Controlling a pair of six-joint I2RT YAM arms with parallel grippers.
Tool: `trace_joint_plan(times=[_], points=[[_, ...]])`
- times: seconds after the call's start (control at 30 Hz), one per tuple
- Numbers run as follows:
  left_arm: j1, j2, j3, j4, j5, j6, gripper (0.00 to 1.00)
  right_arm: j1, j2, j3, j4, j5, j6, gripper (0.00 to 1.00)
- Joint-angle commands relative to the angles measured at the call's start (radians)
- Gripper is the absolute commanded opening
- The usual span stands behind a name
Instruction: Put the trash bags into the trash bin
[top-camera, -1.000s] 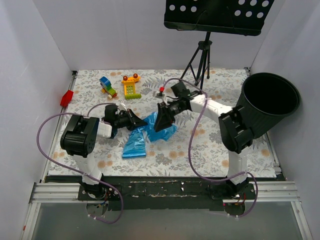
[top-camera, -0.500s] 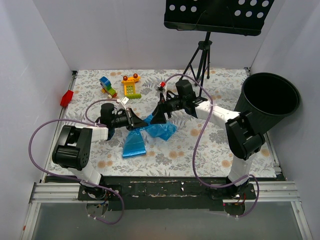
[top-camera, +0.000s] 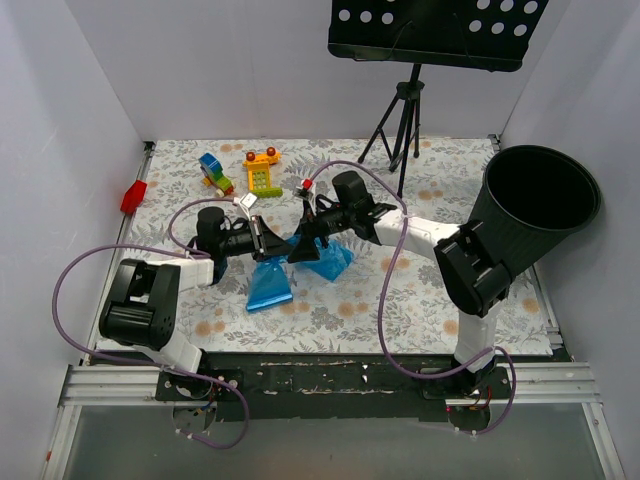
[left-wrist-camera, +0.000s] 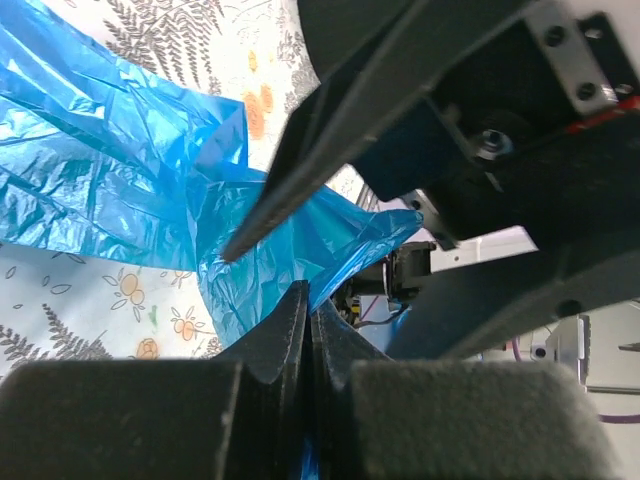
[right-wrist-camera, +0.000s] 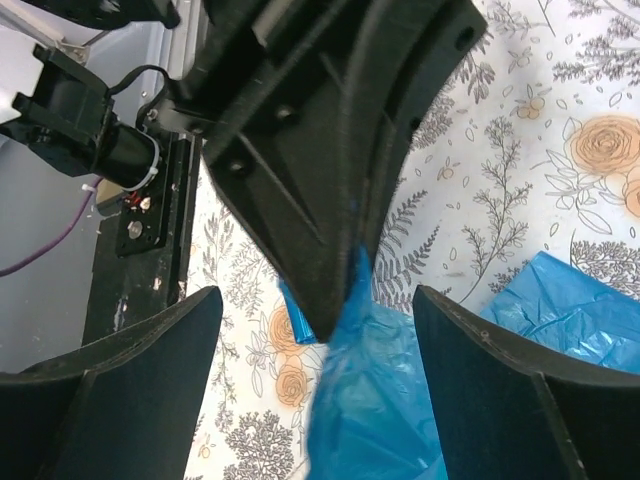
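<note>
One trash bag (left-wrist-camera: 130, 190) hangs pinched in the left end effector (left-wrist-camera: 306, 305).

No writing, label, brand or number can be read in any view. The small white tag (top-camera: 247, 201) is too small to make out, and the yellow toy block (top-camera: 262, 178) near the tabletop's (top-camera: 420, 300) far edge shows only a blurred grid.
</note>
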Motion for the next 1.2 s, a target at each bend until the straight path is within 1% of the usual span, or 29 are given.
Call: trace_joint_plan(times=[0.0,0.1,0.13,0.17,0.23,0.3,0.33,0.37,0.4,0.43,0.47,0.5,0.53,0.57,0.63,0.77,0.8,0.83,0.87,0.9,0.93,0.97,1.03,1.07,1.13,1.17], points=[[0.006,-0.051,-0.01,0.064,0.065,-0.042,0.0,-0.006,0.024,-0.012,0.06,-0.016,-0.024,0.84],[0.009,-0.059,-0.025,0.082,0.081,-0.051,0.0,-0.008,0.029,-0.018,0.085,-0.074,-0.012,0.67],[0.009,-0.062,-0.029,0.079,0.079,-0.048,0.01,-0.01,0.032,-0.018,0.089,-0.094,-0.01,0.59],[0.009,-0.065,-0.03,0.07,0.081,-0.042,0.02,-0.011,0.032,-0.021,0.091,-0.111,-0.009,0.53],[0.013,-0.066,-0.035,0.062,0.084,-0.032,0.03,-0.016,0.024,-0.027,0.083,-0.12,-0.015,0.47],[0.02,-0.069,-0.038,0.049,0.085,-0.016,0.06,-0.022,0.02,-0.032,0.072,-0.125,-0.019,0.45],[0.023,-0.068,-0.039,0.043,0.087,-0.004,0.09,-0.028,0.015,-0.033,0.068,-0.127,-0.023,0.42],[0.027,-0.068,-0.041,0.039,0.088,-0.002,0.13,-0.031,0.014,-0.035,0.066,-0.136,-0.023,0.35],[0.032,-0.065,-0.041,0.041,0.093,0.001,0.15,-0.036,0.017,-0.032,0.057,-0.14,-0.029,0.26],[0.033,-0.06,-0.039,0.045,0.099,-0.002,0.15,-0.039,0.015,-0.029,0.046,-0.145,-0.035,0.21],[0.036,-0.059,-0.039,0.044,0.099,-0.001,0.16,-0.042,0.018,-0.029,0.042,-0.151,-0.038,0.14],[0.038,-0.057,-0.038,0.044,0.098,0.002,0.17,-0.045,0.021,-0.027,0.034,-0.16,-0.042,0.05],[0.038,-0.053,-0.036,0.042,0.099,0.01,0.13,-0.049,0.024,-0.021,0.02,-0.163,-0.043,0.01],[0.038,-0.048,-0.027,0.027,0.104,0.03,0.07,-0.049,0.026,-0.02,0.008,-0.173,-0.043,0.01],[0.038,-0.039,-0.019,0.007,0.096,0.057,0.02,-0.049,0.026,-0.009,-0.012,-0.185,-0.081,0.01],[0.038,-0.023,-0.003,-0.004,0.09,0.076,0.0,-0.053,0.032,0.01,-0.038,-0.212,-0.087,0.01],[0.038,-0.023,-0.001,-0.002,0.087,0.074,0.01,-0.053,0.035,0.014,-0.044,-0.222,-0.085,0.01],[0.038,-0.02,0.001,0.006,0.085,0.071,0.06,-0.053,0.038,0.016,-0.047,-0.22,-0.082,0.01],[0.038,-0.017,0.002,0.015,0.084,0.07,0.15,-0.053,0.041,0.016,-0.047,-0.219,-0.076,0.01],[0.038,-0.016,0.008,0.015,0.081,0.071,0.28,-0.053,0.043,0.016,-0.043,-0.216,-0.067,0.01],[0.036,-0.013,0.016,0.015,0.073,0.074,0.36,-0.053,0.046,0.016,-0.04,-0.213,-0.059,0.01],[0.036,-0.01,0.022,0.015,0.069,0.077,0.38,-0.053,0.049,0.017,-0.038,-0.213,-0.053,0.01],[0.036,0.006,0.034,0.024,0.076,0.073,0.39,-0.053,0.052,0.019,-0.035,-0.205,-0.053,0.01],[0.036,0.012,0.037,0.033,0.082,0.07,0.38,-0.053,0.053,0.02,-0.034,-0.199,-0.024,0.01],[0.035,0.023,0.045,0.047,0.096,0.068,0.35,-0.053,0.06,0.023,-0.027,-0.193,-0.004,0.01],[0.035,0.026,0.048,0.053,0.108,0.068,0.31,-0.053,0.063,0.025,-0.027,-0.186,0.0,0.01]])
